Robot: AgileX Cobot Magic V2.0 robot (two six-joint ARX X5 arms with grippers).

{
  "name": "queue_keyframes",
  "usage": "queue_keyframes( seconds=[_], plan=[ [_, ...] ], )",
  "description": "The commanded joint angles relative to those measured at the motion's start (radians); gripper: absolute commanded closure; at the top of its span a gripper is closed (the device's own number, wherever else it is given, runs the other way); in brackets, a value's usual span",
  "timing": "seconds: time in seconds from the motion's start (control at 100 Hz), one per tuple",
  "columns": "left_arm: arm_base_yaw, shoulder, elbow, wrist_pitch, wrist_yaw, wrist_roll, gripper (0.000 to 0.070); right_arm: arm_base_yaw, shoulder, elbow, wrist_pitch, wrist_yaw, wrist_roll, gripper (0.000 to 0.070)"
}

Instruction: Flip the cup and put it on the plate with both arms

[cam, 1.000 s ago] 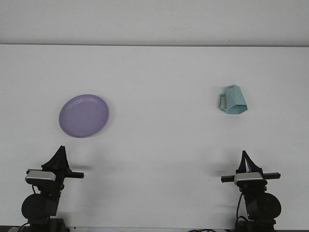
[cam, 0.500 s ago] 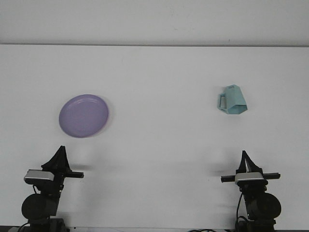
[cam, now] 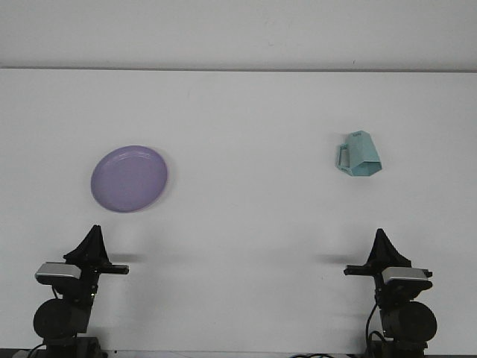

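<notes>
I see the cup (cam: 357, 155) on its side on the right half of the table (cam: 246, 112), wider mouth toward me, handle pointing left, long axis roughly toward me. The plate (cam: 129, 178) lies flat, well apart on the left, so each arm has its own piece. The left pincer (cam: 93, 240) sits parked and the right pincer (cam: 381, 243) is starting to move at the near edge, tips together, gripping nothing. The right arm has only just started, I judge.

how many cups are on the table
1. A pale teal faceted cup with a handle lies on its side on the right side of the white table, ahead of the right pincer. Nothing stands where a second cup could hide.
</notes>
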Motion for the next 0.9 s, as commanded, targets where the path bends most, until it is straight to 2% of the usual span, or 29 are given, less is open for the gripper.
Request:
queue_keyframes(
  seconds=[0.0, 0.13, 0.21, 0.3, 0.48, 0.51, 0.54, 0.58, 0.64, 0.67, 0.69, 0.89],
  plan=[
    [0.000, -0.001, -0.017, 0.013, -0.001, -0.017, 0.0688, 0.001, 0.002, 0.040, -0.010, 0.005, 0.066, 0.0700],
    [0.000, -0.001, -0.017, 0.012, -0.001, -0.017, 0.0688, 0.001, 0.050, 0.173, -0.103, 0.063, 0.063, 0.0700],
    [0.000, -0.001, -0.017, 0.008, -0.001, -0.017, 0.0688, 0.001, 0.122, 0.271, -0.118, 0.095, 0.026, 0.0700],
    [0.000, -0.001, -0.017, 0.007, -0.001, -0.017, 0.0688, 0.001, 0.233, 0.377, -0.117, 0.122, -0.068, 0.0700],
    [0.000, -0.001, -0.017, 0.007, -0.001, -0.017, 0.0688, 0.000, 0.484, 0.510, -0.089, 0.193, -0.314, 0.0692],
    [0.000, -0.001, -0.017, 0.007, -0.001, -0.017, 0.0688, -0.001, 0.523, 0.512, -0.069, 0.196, -0.352, 0.0662],
    [0.000, -0.001, -0.017, 0.008, -0.001, -0.017, 0.0688, -0.003, 0.563, 0.512, -0.051, 0.195, -0.385, 0.0594],
    [0.000, -0.001, -0.017, 0.007, -0.001, -0.017, 0.0688, -0.006, 0.619, 0.512, -0.033, 0.195, -0.417, 0.0463],
    [0.000, -0.001, -0.017, 0.008, -0.001, -0.017, 0.0688, -0.013, 0.709, 0.511, 0.004, 0.191, -0.449, 0.0220],
    [0.000, -0.001, -0.017, 0.008, -0.001, -0.017, 0.0688, -0.018, 0.757, 0.511, 0.024, 0.190, -0.462, 0.0135],
    [0.000, -0.001, -0.017, 0.008, -0.001, -0.017, 0.0688, -0.021, 0.790, 0.511, 0.040, 0.190, -0.468, 0.0118],
    [0.000, -0.001, -0.017, 0.008, -0.001, -0.017, 0.0688, -0.067, 1.094, 0.511, 0.287, 0.183, -0.488, 0.0118]
  ],
)
